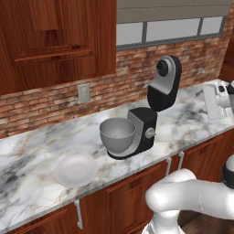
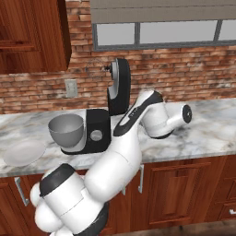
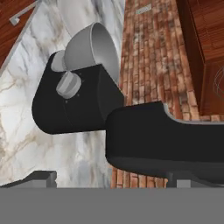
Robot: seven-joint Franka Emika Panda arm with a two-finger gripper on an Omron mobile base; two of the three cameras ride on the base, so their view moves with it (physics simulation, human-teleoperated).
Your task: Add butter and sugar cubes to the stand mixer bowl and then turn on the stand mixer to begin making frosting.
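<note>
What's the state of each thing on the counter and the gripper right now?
stand mixer: head tilted up and back, knob on its side untouched.
stand mixer bowl: seated on the mixer base, upright; small pale bits inside, too small to identify.
plate: flat on the counter, bare.
gripper: open, holding nothing, beside the mixer.

The stand mixer (image 3: 87, 105) head runs off the hand view at 3 o'clock; the stand mixer bowl (image 1: 118, 134) contents are too small to tell
</note>
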